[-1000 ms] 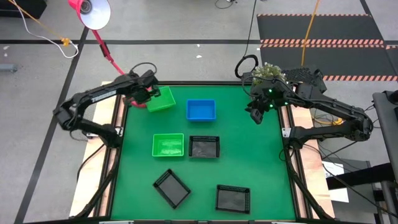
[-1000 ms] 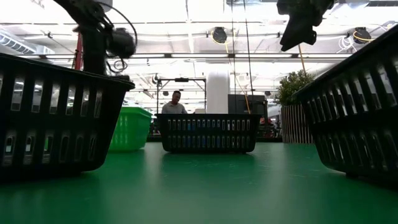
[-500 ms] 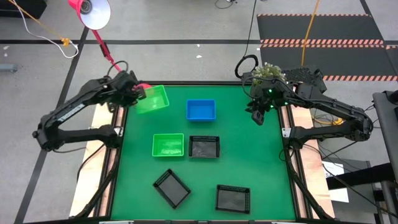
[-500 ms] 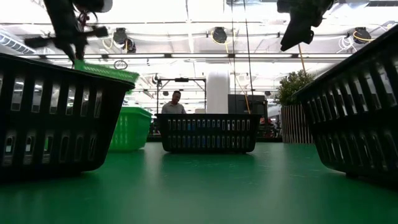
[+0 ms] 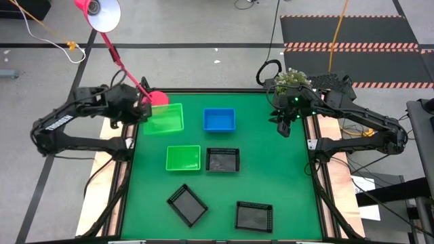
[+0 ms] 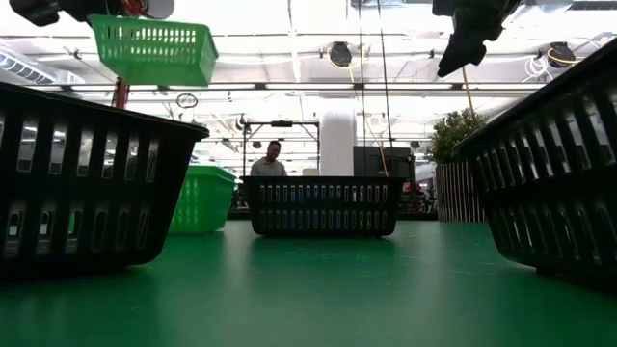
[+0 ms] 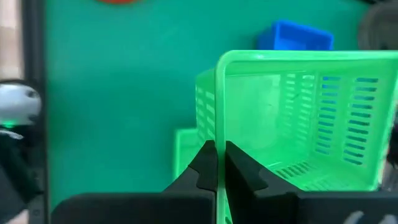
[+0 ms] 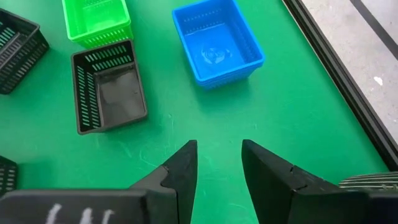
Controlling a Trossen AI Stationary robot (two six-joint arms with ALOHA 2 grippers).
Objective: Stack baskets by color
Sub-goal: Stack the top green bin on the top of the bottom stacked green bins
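Note:
My left gripper [image 5: 140, 112] is shut on a bright green basket [image 5: 165, 118] held in the air over the table's far left; in the low view this basket [image 6: 154, 48] hangs high up. A second green basket [image 5: 183, 158] stands on the mat, and so do a blue basket [image 5: 219, 120] and three black baskets [image 5: 222, 160] [image 5: 187, 205] [image 5: 253, 216]. My right gripper [image 5: 285, 125] hovers open above the far right of the mat, nothing between its fingers [image 8: 217, 155]. My left gripper pinches the green basket's short end wall at its rim [image 7: 217, 140], one finger inside the basket and one outside. The fingers come slanting down from the table's left side. The basket is lifted clear of the mat, its opening up and nearly level.
A round pink lamp base [image 5: 157, 98] with a slanting pink stem stands at the far left corner, close beside the held basket. A potted plant [image 5: 291, 79] sits behind the far right corner. In the low view a person [image 6: 271, 160] shows in the room beyond the table.
My left gripper has risen and drawn back toward the table's left edge, keeping its hold on the green basket. The basket has come up off the mat, turned from askew to square with the table, and now hangs clear.

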